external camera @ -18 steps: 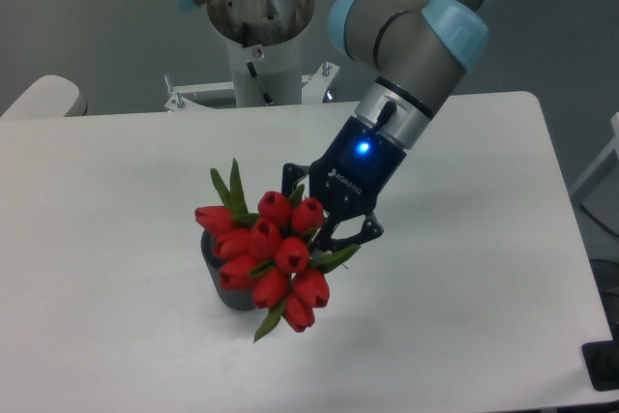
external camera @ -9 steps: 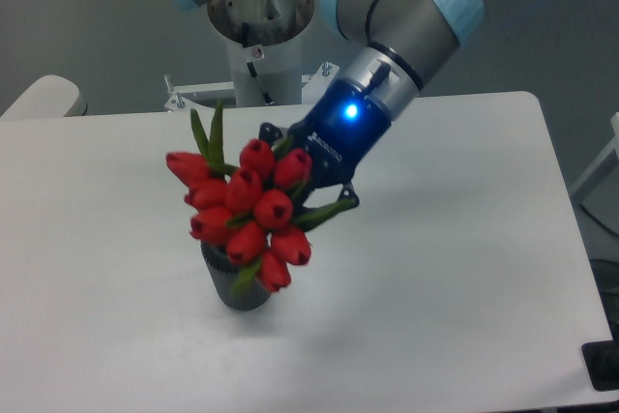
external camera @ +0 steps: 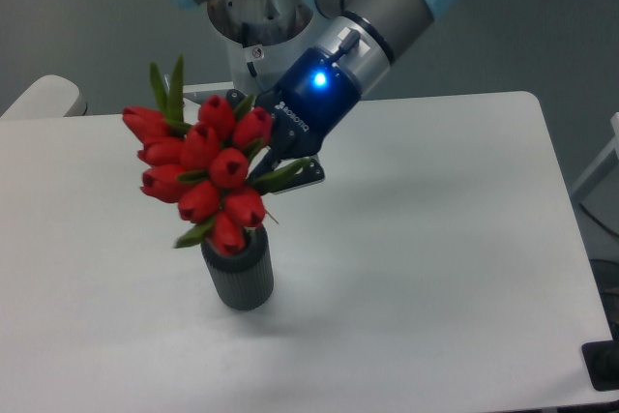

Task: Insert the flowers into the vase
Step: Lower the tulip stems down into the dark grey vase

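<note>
The flowers, a tight bunch of red tulip buds with green leaves, hang tilted in the air, buds toward the camera and left. Their lowest bud sits just over the mouth of the vase, a small dark grey ribbed cylinder standing upright on the white table. My gripper is shut on the flowers from the right, behind the buds; its fingers are mostly hidden by them. The stems are hidden too.
The white table spreads around the vase. The robot's base column stands at the table's far edge. A pale rounded object sits at the far left, and a dark item at the bottom right corner.
The gripper has lifted the flowers up and to the left. The bunch, which covered the vase a second ago, now hangs above its mouth, and the vase's body shows fully.
</note>
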Robot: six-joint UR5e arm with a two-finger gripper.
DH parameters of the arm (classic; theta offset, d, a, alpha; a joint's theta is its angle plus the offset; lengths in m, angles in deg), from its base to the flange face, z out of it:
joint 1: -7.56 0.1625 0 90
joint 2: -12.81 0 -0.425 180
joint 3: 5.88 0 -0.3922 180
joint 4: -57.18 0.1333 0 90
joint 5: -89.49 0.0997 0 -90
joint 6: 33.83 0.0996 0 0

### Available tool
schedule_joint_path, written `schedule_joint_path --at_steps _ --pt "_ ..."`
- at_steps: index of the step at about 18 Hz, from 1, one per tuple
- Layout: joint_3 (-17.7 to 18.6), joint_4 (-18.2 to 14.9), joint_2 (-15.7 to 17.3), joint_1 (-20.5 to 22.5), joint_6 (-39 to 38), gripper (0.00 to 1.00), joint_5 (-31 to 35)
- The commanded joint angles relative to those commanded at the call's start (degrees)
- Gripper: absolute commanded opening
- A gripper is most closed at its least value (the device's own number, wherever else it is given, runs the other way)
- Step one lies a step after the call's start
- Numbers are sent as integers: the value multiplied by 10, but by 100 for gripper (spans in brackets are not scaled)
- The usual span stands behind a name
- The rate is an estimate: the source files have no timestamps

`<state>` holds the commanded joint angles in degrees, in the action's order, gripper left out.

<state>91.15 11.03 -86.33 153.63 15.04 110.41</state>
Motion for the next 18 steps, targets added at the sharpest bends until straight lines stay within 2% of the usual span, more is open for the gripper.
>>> schedule_joint_path --at_steps 3,14,18 --pt "8 11 -3 -4 10 26 0" --pt "50 12 -10 -4 63 27 0" --pt "75 14 -16 -5 107 27 0"
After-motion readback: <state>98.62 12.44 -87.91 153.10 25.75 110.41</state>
